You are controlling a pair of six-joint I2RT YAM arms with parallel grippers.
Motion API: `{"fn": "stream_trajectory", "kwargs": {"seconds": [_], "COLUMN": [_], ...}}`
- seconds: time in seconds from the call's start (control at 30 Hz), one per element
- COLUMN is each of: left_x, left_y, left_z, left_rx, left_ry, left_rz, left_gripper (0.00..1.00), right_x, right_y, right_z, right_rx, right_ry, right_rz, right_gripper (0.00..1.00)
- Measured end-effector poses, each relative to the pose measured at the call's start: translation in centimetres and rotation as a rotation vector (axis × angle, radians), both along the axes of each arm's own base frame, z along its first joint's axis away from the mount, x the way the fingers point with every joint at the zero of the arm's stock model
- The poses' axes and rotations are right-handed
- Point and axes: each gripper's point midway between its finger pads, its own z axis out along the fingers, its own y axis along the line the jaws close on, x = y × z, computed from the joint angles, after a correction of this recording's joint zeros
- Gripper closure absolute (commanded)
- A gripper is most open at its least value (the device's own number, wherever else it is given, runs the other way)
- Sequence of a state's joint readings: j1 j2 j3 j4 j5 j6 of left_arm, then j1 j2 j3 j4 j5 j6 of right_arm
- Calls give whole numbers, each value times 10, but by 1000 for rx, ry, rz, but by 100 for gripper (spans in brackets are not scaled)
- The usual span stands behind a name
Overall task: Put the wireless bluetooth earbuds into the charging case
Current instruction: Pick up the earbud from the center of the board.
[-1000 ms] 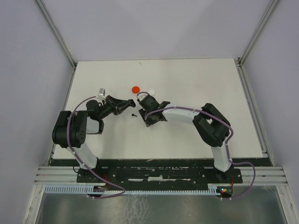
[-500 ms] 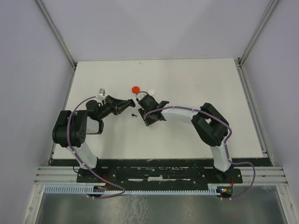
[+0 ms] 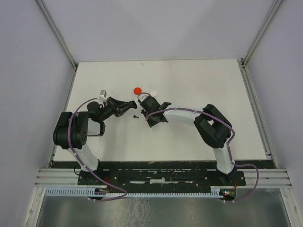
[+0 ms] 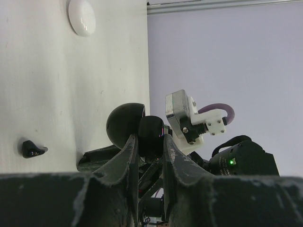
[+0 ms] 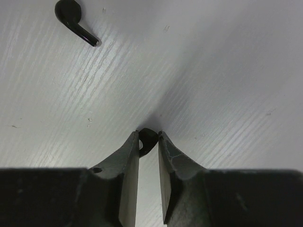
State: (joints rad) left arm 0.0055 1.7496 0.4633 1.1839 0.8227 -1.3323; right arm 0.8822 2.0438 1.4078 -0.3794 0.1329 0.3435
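The charging case (image 4: 151,131), mostly hidden, sits clamped in the left hand (image 4: 149,139), while the barely parted right hand (image 5: 148,137) pinches a black earbud (image 5: 147,135) on the table's (image 5: 218,66) left half, a loose earbud (image 5: 75,19) nearby.

Both arms bend inward, their wrists meeting near the centre of the top view. The left gripper (image 4: 150,140) clamps the charging case (image 4: 124,124). The right gripper (image 5: 148,138) pinches a black earbud (image 5: 147,135) at its fingertips.
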Motion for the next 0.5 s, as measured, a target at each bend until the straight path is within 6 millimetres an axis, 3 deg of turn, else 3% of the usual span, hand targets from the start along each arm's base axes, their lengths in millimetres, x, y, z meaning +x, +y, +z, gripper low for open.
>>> {"fn": "stream_trajectory", "kwargs": {"seconds": [0.33,0.5], "left_x": [-2,-8], "left_y": [-2,-15], "left_z": [-1,-2], "left_rx": [-6,-21], "left_ry": [9,29], "left_rz": [-14,-55], "left_gripper": [97,97], "right_x": [6,20], "right_y": [-6,-38], "right_z": [2,28], "right_rx": [-11,31], "right_ry": [-36,-126], "right_rz": [22,0], "right_gripper": [83,88]}}
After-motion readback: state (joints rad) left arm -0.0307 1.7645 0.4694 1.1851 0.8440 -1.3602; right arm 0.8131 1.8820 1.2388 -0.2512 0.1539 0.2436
